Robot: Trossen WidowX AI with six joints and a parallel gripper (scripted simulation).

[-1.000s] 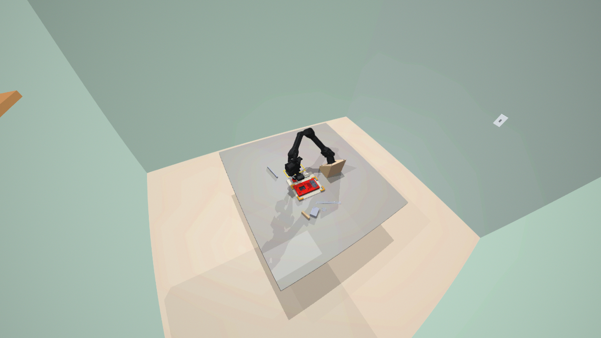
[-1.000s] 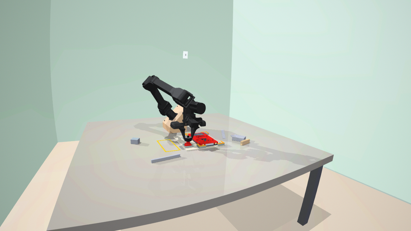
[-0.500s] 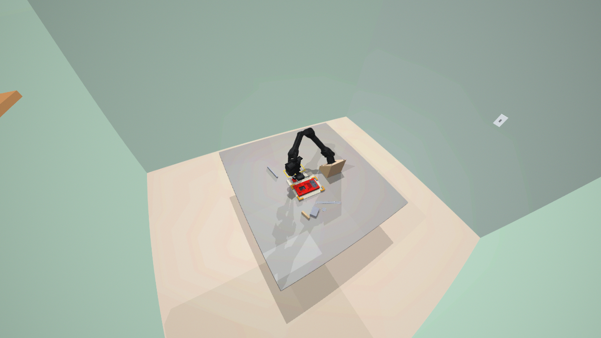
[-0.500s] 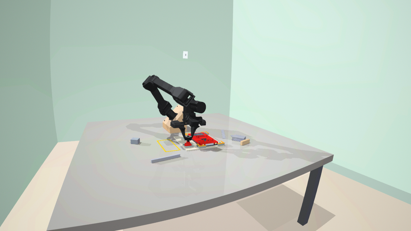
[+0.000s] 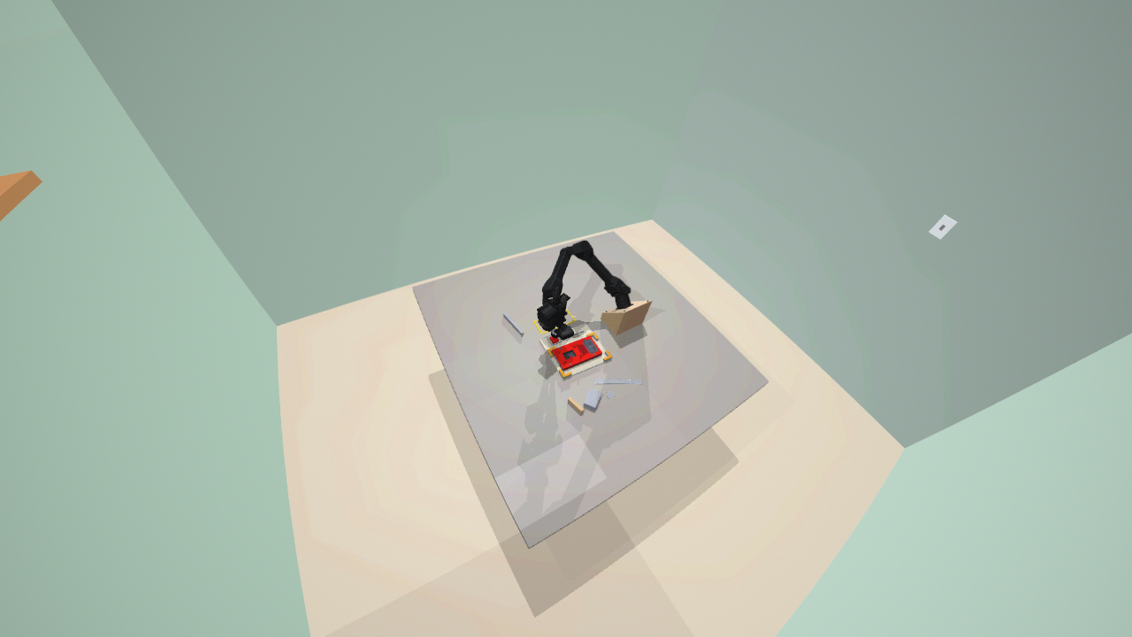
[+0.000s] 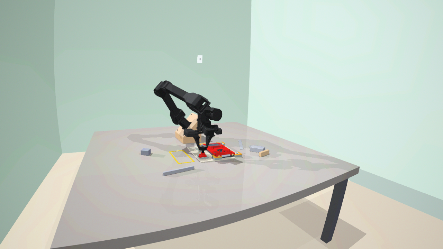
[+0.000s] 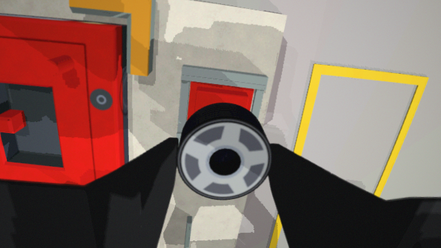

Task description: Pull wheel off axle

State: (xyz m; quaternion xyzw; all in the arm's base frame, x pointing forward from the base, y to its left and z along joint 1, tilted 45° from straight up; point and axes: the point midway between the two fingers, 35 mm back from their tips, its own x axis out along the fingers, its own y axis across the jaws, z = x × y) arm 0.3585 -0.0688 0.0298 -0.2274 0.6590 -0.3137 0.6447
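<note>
My gripper [image 7: 223, 149] [image 6: 203, 146] [image 5: 557, 326] is shut on the wheel [image 7: 224, 160] [image 6: 203, 149], a black tyre with a grey spoked hub and a dark centre hole. The fingers press on its left and right sides. The wheel is right above the small red axle base [image 7: 220, 94] [image 6: 202, 155] in its grey frame. The wheel hides the axle in the wrist view. The marked area, a yellow outline [image 7: 368, 74] [image 6: 186, 162], lies on the table just to the right of the base in the wrist view, with nothing inside it.
A red board [image 7: 52, 52] [image 6: 221, 150] [image 5: 576, 354] with orange corners lies beside the axle base. A tan wedge [image 5: 625, 317] stands at the arm's foot. A grey bar [image 6: 178, 170], a grey cube [image 6: 145, 151], a grey block [image 6: 256, 148] and a tan block [image 6: 263, 153] lie around.
</note>
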